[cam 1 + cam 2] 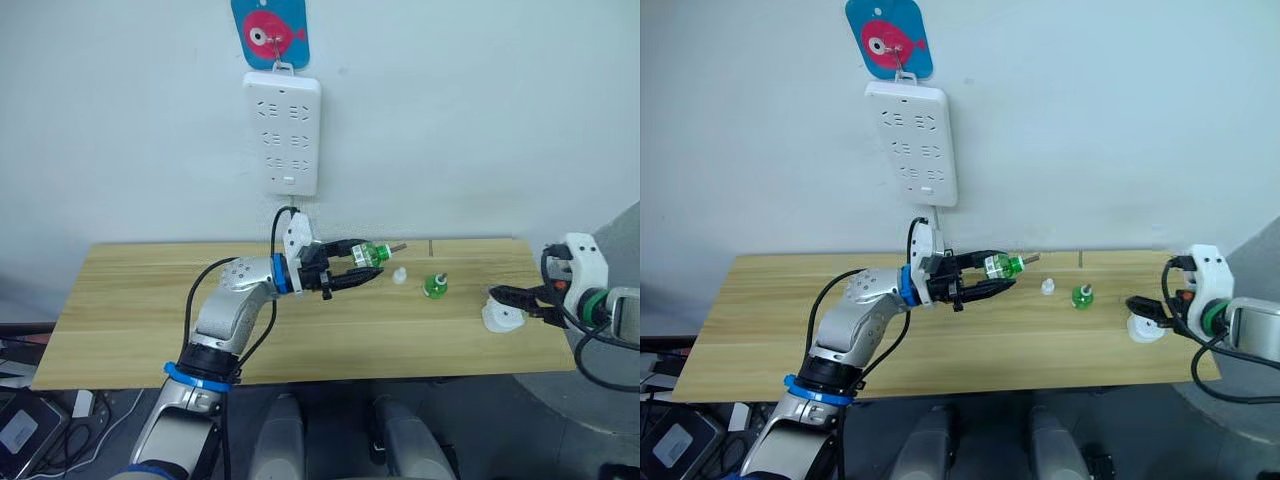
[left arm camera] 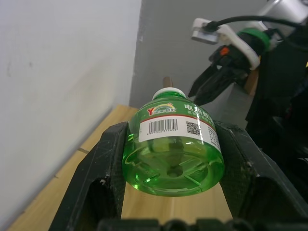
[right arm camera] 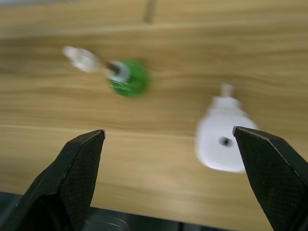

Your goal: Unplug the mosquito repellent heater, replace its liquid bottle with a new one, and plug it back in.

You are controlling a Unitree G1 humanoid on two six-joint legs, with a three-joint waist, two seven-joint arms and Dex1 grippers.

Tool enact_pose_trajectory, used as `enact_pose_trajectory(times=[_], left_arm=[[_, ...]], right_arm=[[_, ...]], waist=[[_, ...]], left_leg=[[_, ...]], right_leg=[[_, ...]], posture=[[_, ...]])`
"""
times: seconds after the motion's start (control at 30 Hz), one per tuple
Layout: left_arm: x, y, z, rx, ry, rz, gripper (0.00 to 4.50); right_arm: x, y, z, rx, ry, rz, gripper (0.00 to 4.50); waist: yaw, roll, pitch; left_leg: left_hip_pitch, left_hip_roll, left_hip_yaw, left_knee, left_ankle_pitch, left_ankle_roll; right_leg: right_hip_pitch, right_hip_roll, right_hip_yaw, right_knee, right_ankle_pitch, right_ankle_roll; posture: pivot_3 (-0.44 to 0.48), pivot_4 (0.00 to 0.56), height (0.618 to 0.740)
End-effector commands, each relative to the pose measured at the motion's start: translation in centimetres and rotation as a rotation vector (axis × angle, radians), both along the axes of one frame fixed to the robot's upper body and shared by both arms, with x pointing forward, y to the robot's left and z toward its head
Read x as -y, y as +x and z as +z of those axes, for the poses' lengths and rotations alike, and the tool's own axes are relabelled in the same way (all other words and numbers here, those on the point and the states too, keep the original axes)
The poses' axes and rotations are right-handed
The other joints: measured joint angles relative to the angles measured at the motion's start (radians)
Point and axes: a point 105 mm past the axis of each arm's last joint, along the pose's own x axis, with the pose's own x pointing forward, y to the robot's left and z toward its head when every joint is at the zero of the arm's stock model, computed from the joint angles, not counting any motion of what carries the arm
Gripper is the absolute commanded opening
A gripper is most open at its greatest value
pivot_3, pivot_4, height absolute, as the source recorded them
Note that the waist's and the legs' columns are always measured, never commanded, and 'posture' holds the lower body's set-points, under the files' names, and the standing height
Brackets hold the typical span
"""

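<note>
My left gripper [image 1: 352, 272] is shut on a green liquid bottle [image 2: 173, 149] with a white barcode label. It holds the bottle on its side above the middle of the wooden table [image 1: 150, 320], with the wick pointing right. A second green bottle [image 1: 434, 287] stands on the table, and a small clear cap [image 1: 399, 275] lies to its left. The white mosquito repellent heater [image 1: 499, 319] lies on the table near the right end, unplugged. My right gripper [image 3: 168, 133] hovers open just above the heater [image 3: 221, 140], with nothing between its fingers.
A long white power strip [image 1: 282, 132] hangs on the wall above the table's middle, under a blue tag with a red fish [image 1: 270, 32]. The table's right edge is a little to the right of the heater. Cables and a device lie on the floor at lower left.
</note>
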Motion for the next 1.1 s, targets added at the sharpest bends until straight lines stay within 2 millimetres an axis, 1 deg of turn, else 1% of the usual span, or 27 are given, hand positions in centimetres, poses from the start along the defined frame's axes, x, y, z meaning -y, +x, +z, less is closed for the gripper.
enact_pose_trajectory(times=[0.03, 0.07, 0.2, 0.43, 0.8, 1.1], left_arm=[[0.4, -0.9, 1.1, 0.040, -0.025, -0.033, 2.28], [0.5, -1.0, 1.1, 0.036, -0.028, -0.031, 2.28], [0.6, -1.6, 1.0, 0.023, -0.035, -0.025, 2.28], [0.1, -1.9, 0.8, 0.011, -0.030, 0.006, 2.28], [0.2, -2.0, 0.9, 0.004, -0.028, 0.011, 2.28], [-0.2, -2.0, 0.8, 0.004, -0.015, 0.013, 2.28]], right_arm=[[1.9, 0.7, -0.6, -0.039, -0.064, -0.020, 4.46], [2.2, 0.9, -0.9, -0.052, -0.072, -0.025, 4.46], [3.1, 1.7, -2.2, -0.096, -0.110, -0.047, 4.46], [3.4, 2.3, -3.8, -0.152, -0.113, -0.052, 4.46], [3.1, 2.9, -4.9, -0.197, -0.074, -0.079, 4.46], [2.9, 2.8, -5.7, -0.216, -0.067, -0.059, 4.46]], waist=[[0.001, 0.000, 0.001], [0.002, 0.000, 0.001], [0.002, 0.000, 0.002], [0.005, 0.001, 0.006], [0.005, 0.004, 0.014], [0.005, 0.006, 0.021]], left_leg=[[0.000, 0.000, 0.000, 0.000, 0.000, 0.000], [0.000, 0.000, 0.000, 0.000, 0.000, 0.000], [0.000, 0.000, 0.001, -0.003, 0.000, 0.000], [0.000, 0.000, 0.001, -0.009, 0.000, 0.000], [0.000, 0.000, 0.002, -0.009, 0.000, 0.000], [0.000, 0.000, 0.002, -0.010, 0.000, 0.000]], right_leg=[[0.000, 0.000, 0.000, 0.000, 0.000, 0.000], [0.000, 0.000, 0.000, -0.001, 0.000, 0.000], [0.000, 0.000, 0.001, -0.005, 0.001, 0.001], [-0.001, -0.001, 0.001, -0.008, 0.001, 0.001], [-0.001, -0.001, 0.001, -0.008, 0.001, 0.002], [-0.001, -0.001, 0.001, -0.008, 0.001, 0.002]], posture=[[0.171, 0.264, 0.740], [0.176, 0.274, 0.740], [0.194, 0.287, 0.740], [0.216, 0.302, 0.740], [0.226, 0.314, 0.740], [0.232, 0.319, 0.740]])
